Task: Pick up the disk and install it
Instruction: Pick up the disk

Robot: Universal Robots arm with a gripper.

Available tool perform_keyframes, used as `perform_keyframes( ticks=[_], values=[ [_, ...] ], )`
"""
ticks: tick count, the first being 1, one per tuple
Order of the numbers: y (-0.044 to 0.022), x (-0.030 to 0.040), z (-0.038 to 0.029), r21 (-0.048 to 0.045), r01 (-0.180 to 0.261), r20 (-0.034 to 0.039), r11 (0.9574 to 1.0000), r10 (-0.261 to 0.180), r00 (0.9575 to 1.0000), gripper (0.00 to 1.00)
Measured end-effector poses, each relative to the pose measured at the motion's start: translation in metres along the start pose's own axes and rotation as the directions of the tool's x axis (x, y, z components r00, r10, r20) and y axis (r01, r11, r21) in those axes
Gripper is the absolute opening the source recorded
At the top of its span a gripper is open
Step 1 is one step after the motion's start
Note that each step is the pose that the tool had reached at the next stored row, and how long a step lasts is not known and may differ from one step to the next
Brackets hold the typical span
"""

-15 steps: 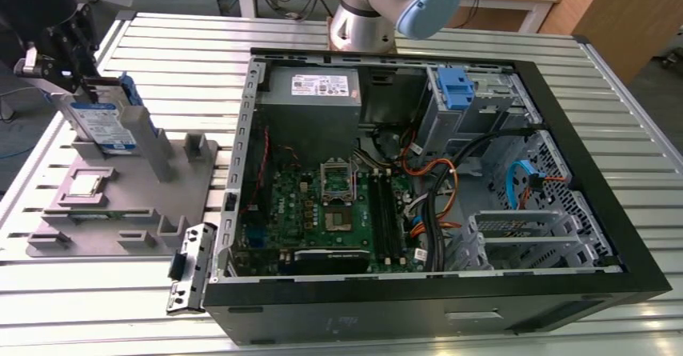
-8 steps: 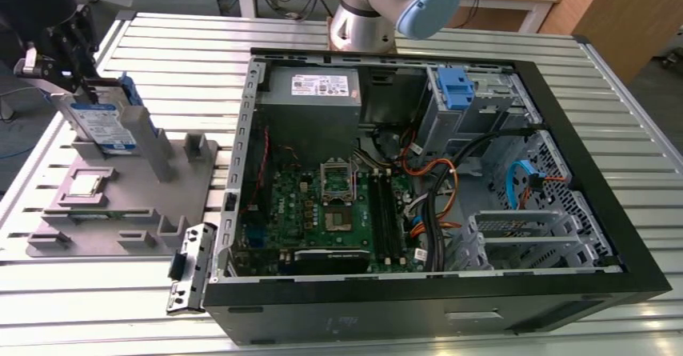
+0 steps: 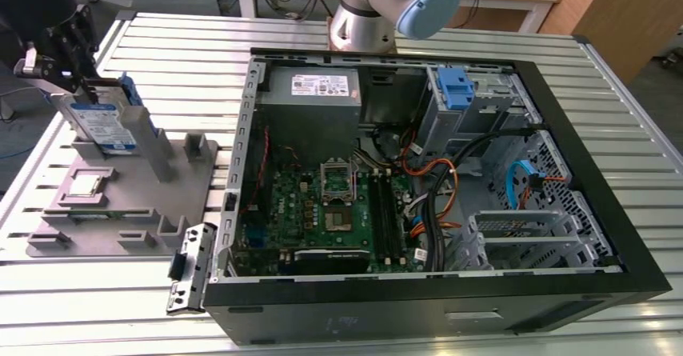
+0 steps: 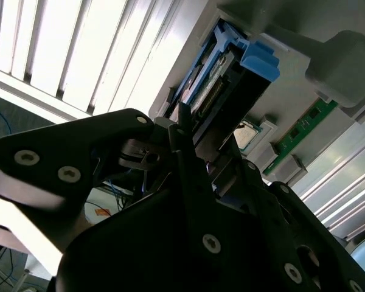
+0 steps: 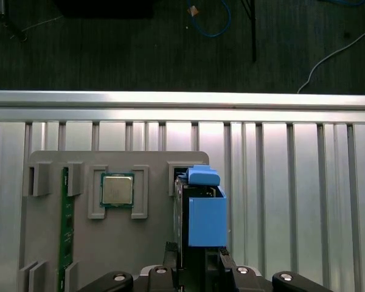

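The disk (image 3: 105, 122) stands on edge in a slot of the grey fixture (image 3: 139, 204), at the exterior view's left; it is silver with a white-and-blue label and a blue carrier frame. My gripper (image 3: 85, 92) reaches down onto its upper end. In the first wrist view the disk (image 5: 205, 213) shows edge-on, and the gripper (image 5: 198, 258) has one finger against each broad face, shut on it. The second wrist view shows the disk (image 4: 231, 73) just beyond a dark finger (image 4: 182, 118). The disk's lower end still sits in the fixture.
An open computer case (image 3: 597, 156) lies at the exterior view's right, with a grey power-supply box (image 3: 320, 88), a motherboard and a blue-latched drive bay (image 3: 456, 88). A processor chip (image 5: 117, 190) and a green memory stick (image 5: 64, 225) rest on the fixture. The table is slatted aluminium.
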State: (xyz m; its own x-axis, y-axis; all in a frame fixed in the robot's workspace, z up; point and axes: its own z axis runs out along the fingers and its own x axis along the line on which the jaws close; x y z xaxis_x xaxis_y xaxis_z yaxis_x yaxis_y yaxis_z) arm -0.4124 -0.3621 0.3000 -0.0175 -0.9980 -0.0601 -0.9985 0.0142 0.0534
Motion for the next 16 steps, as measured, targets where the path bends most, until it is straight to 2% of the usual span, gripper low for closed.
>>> perform_keyframes(
  ticks=[5,9,13,16],
  values=[
    [0.0000,0.0001,-0.0002,0.0001,0.000,0.0001,1.0000,0.000,1.0000,0.35],
    [0.0002,-0.0002,-0.0042,0.0001,0.000,0.0001,1.0000,0.000,1.0000,0.35],
    [0.0008,-0.0008,-0.0143,0.0002,0.000,0.0001,1.0000,0.000,1.0000,0.35],
    [0.0014,-0.0015,-0.0262,0.0000,0.000,0.0000,1.0000,0.000,1.0000,0.35]
  ],
)
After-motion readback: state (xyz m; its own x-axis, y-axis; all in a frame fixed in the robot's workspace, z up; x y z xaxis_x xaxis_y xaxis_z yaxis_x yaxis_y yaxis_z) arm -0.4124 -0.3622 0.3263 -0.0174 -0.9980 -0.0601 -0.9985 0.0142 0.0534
